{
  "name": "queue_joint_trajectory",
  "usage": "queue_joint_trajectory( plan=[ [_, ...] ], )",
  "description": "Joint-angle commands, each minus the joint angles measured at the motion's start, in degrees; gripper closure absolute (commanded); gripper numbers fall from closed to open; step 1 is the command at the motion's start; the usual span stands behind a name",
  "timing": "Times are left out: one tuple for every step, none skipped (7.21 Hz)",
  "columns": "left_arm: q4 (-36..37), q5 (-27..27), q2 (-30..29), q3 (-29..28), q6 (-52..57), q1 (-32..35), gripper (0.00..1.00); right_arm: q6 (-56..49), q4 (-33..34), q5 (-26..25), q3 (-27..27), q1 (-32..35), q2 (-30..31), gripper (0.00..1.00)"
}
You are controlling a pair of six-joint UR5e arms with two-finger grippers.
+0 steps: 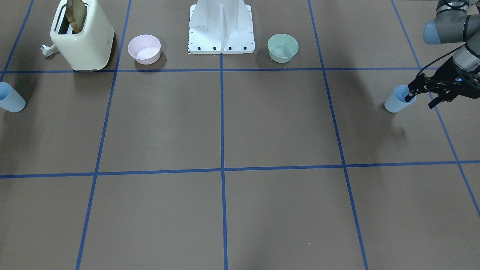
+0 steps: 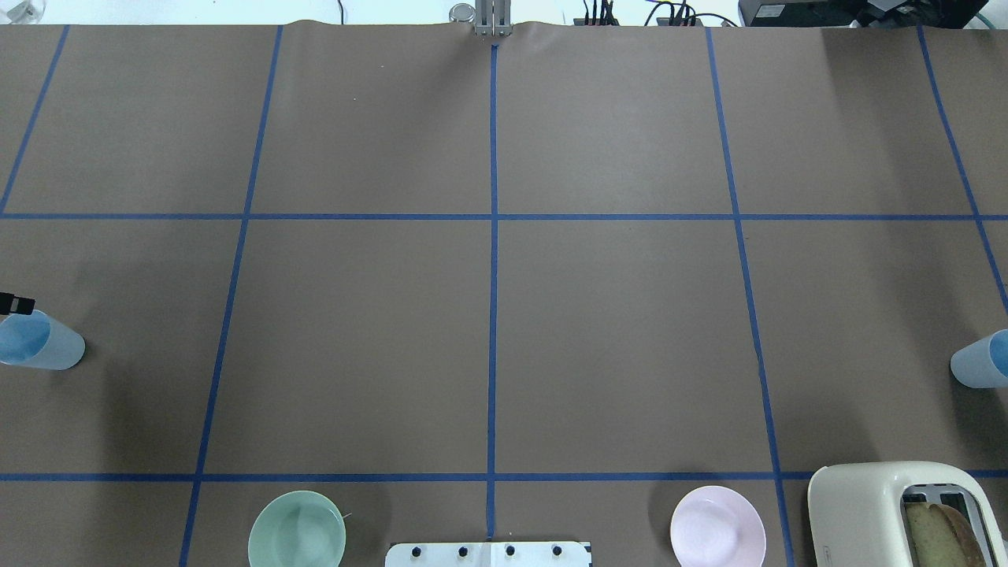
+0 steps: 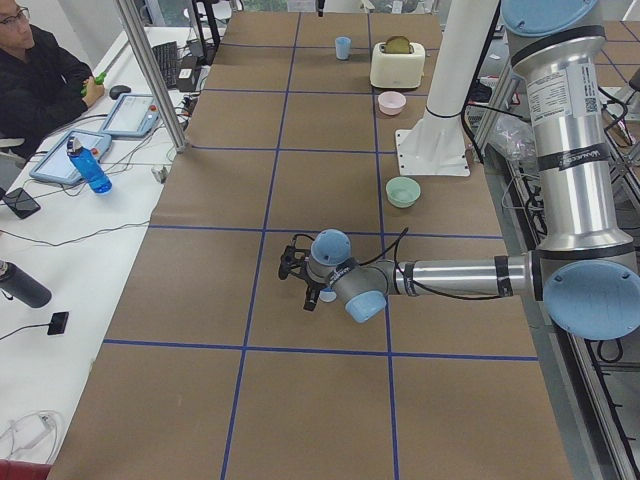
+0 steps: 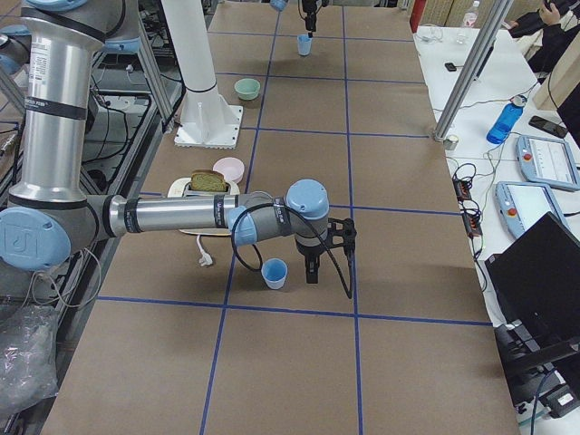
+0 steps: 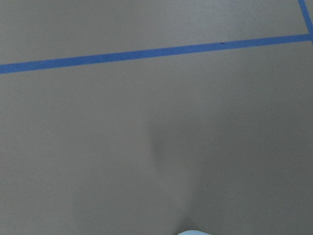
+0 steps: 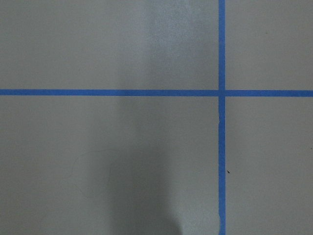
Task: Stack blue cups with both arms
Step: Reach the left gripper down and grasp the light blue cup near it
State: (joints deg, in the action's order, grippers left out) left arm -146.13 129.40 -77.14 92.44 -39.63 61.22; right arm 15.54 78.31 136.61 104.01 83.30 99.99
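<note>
The tabletop [image 1: 277,123] is brown. Blue tape lines [image 1: 222,120] cut it into big squares. Past its far edge is a long white desk [image 3: 60,290] with tablets [image 3: 140,113] and a blue bottle [image 3: 88,165] on it. A man in black [image 3: 40,85] sits there.

The white base [image 1: 221,28] stands at the robot's edge. A pink bowl [image 1: 144,48] sits on its right and a green bowl [image 1: 282,47] on its left. A cream toaster [image 1: 84,41] with bread [image 1: 77,15] in it stands along the same edge, closer to the right edge.

The left cup [image 1: 398,99] stands upright by the left edge, about halfway to the far edge. The left fingers [image 1: 412,92] are spread wide apart right at it. Both fingers are outside the cup, on the side toward the far edge. I cannot tell if they touch it. They do not grip it.

The right cup [image 1: 10,98] stands upright by the right edge. The right fingers [image 4: 313,265] point down just beside it, on the side toward the far edge. I cannot tell how far apart they are.
</note>
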Motion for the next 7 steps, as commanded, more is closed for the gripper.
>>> queue_joint_trajectory(
  plan=[
    [-0.99,-0.12,1.46,0.02,0.16,-0.58,0.02,-0.07,-0.44,0.68,0.83,0.02,1.07,0.00],
    [-1.08,-0.12,1.73,0.02,0.16,-0.58,0.02,0.02,-2.01,0.68,1.36,0.02,2.39,0.00],
    [-1.08,-0.12,1.99,0.02,0.16,-0.58,0.02,0.02,-2.54,0.77,1.46,0.02,3.62,0.00],
    [-1.08,-0.12,1.99,0.02,0.25,-0.58,0.02,0.02,-3.94,1.03,1.37,-0.15,4.33,0.00],
    [-1.08,-0.12,1.99,-0.06,0.25,-0.58,0.04,0.02,-4.04,1.81,1.46,-0.24,5.03,0.00],
    [-1.08,-0.12,1.99,-0.07,0.25,-0.58,0.10,0.02,-4.04,2.17,1.46,-0.24,5.21,0.00],
    [-1.08,-0.12,1.99,-0.07,0.25,-0.67,0.25,0.02,-4.13,2.17,1.46,-0.24,5.21,0.00]
  ],
)
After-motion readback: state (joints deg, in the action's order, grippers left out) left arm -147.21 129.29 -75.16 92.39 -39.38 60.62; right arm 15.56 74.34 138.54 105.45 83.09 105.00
